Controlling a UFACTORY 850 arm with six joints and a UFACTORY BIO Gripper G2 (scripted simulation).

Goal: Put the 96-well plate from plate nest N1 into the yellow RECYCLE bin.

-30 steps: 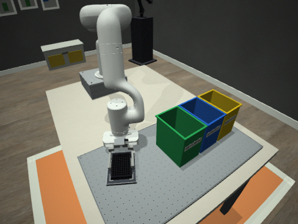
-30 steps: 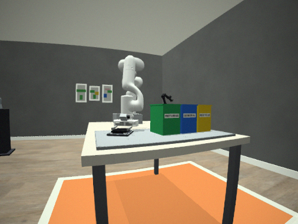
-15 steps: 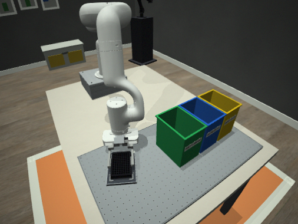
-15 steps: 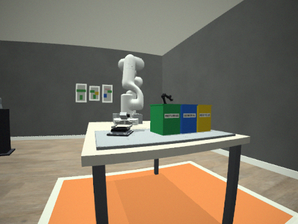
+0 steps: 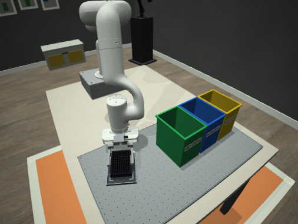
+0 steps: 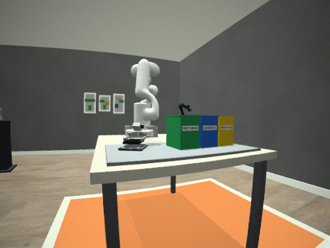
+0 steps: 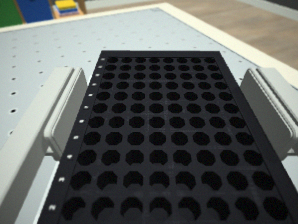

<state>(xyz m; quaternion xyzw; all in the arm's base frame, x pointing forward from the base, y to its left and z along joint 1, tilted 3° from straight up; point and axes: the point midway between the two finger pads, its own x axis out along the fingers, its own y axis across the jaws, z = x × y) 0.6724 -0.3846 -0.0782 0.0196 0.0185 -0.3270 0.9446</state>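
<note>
Top view, starting at the left: I, the gripper (image 5: 121,162) (image 6: 134,140) (image 7: 169,112), have my jaws closed on the long sides of the black 96-well plate (image 5: 121,163) (image 6: 133,141) (image 7: 160,130). In the exterior view I hold it just above the dark plate nest (image 5: 121,183) (image 6: 133,147), with a narrow gap under it. The nest sits on the perforated grey board (image 5: 153,188) (image 6: 195,156). Rightward, well apart from me, the green bin (image 5: 168,144) (image 6: 182,138) comes first, then the blue bin (image 5: 210,141) (image 6: 209,138), then the yellow bin (image 5: 228,127) (image 6: 225,138), all upright in a row. My plate is outside all three.

A second earlier, the black 96-well plate (image 5: 121,165) (image 6: 134,141) (image 7: 157,130) sat down in the plate nest (image 5: 121,183) (image 6: 133,147); by this moment I had lifted it, shut between the fingers of my gripper (image 5: 121,162) (image 6: 134,139) (image 7: 167,115). Half a second earlier, the two still looked close together in the exterior view; now a pale gap had opened between the plate's underside and the nest. My gripper had risen with the plate, and from the top view more of the nest's front edge and corner marks had come into sight.
</note>
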